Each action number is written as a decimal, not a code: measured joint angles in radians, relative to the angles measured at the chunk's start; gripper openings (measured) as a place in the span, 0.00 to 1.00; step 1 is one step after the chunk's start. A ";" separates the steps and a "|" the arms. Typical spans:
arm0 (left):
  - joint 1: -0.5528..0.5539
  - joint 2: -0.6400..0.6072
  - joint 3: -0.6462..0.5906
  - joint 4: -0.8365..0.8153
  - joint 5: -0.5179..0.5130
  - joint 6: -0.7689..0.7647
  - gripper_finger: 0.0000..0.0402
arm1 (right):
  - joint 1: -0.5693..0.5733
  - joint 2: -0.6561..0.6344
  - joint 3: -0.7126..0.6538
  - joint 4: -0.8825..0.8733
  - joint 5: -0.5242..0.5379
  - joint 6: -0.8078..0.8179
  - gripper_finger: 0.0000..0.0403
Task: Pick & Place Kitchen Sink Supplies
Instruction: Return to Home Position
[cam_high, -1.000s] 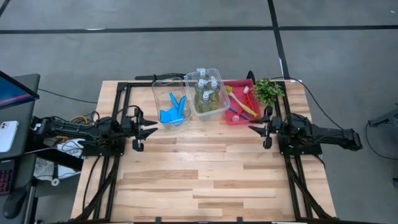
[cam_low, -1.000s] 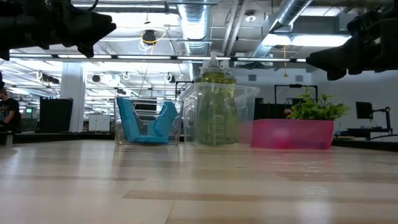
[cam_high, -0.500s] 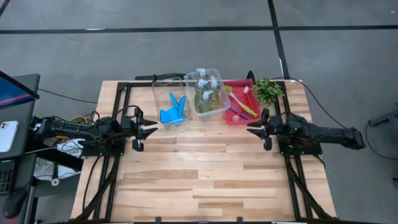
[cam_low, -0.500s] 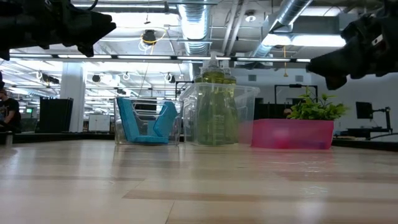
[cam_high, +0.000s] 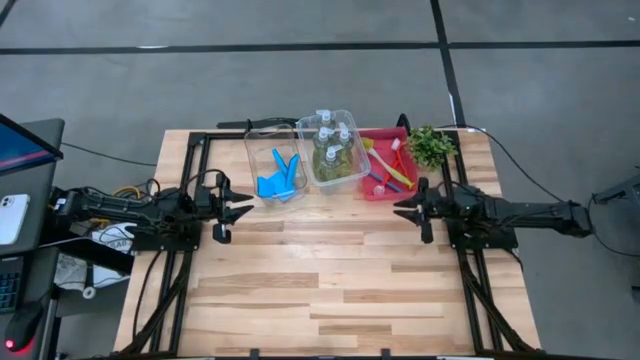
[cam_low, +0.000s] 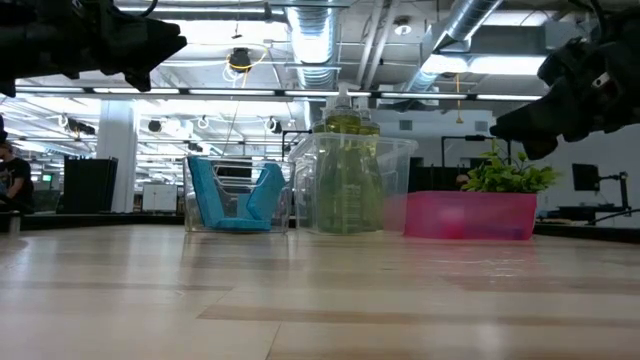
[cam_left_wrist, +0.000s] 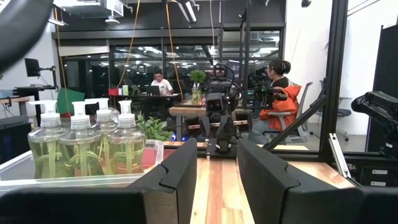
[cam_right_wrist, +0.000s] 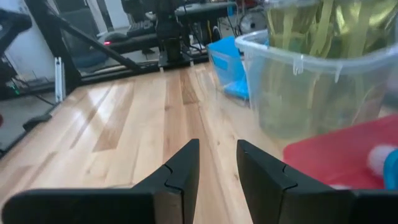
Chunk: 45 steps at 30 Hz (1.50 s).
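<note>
Several clear bottles of yellow-green liquid stand upright in a clear bin at the table's far middle. Blue sponges lean on edge in a second clear bin to its left. Red, yellow and teal brushes lie in a red tray to the right. My left gripper hovers open near the sponge bin, nothing between its fingers. My right gripper hovers open just in front of the red tray, fingers tipped slightly down, empty.
A small leafy plant stands at the far right behind the tray. Black frame rails run along both sides of the table. The near half of the wooden tabletop holds no objects. People sit at desks in the room beyond.
My right gripper has tipped its fingers downward and rolled a little, its tips edging toward the table's middle as the arm stretched out. Its fingers have kept the same gap. The bins, the tray and their contents have stayed where they were.
</note>
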 joint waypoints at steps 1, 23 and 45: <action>0.000 0.000 0.000 0.000 0.000 0.000 0.29 | 0.001 0.004 0.000 0.000 0.000 0.026 0.25; 0.000 0.000 0.000 0.001 0.000 0.000 0.29 | 0.000 0.008 0.000 0.000 0.000 0.126 0.25; 0.000 0.000 0.000 0.001 0.000 0.000 0.29 | 0.000 0.008 0.000 0.000 0.000 0.126 0.25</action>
